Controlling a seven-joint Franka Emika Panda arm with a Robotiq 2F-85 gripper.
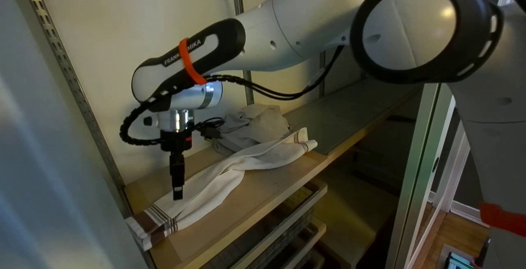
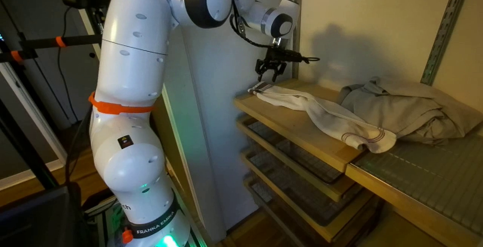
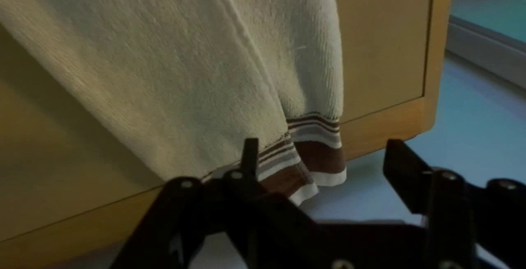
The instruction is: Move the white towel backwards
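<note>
On the wooden shelf [image 1: 263, 187], a strip of board is exposed along the front edge. Room at the back is partly taken by crumpled grey cloth [image 2: 400, 105]. Beside it the white towel [image 2: 320, 110] is laid lengthwise, its striped end projecting past the shelf's end. Above that end the gripper [image 2: 267, 77] is held, jaws spread wide on air.

- A closet, by the look of it in a home.
- On the pale wall [image 2: 366, 5] beyond the claw [image 2: 266, 78]: slotted metal shelf standards [image 2: 445, 32].
- Below the claw: a wooden shelf [image 2: 290, 122], with framed wire-mesh basket drawers [image 2: 286, 158] stacked beneath it.
- A white towel [image 1: 218, 185], its striped end below the claw, just beside a rumpled heap of grey cloth [image 2: 407, 107] farther from the claw.
- Well apart from the claw, in an exterior view: a door edge [image 1: 421, 158], a white baseboard [image 1: 468, 213] and a hardwood floor [image 1: 460, 232].
</note>
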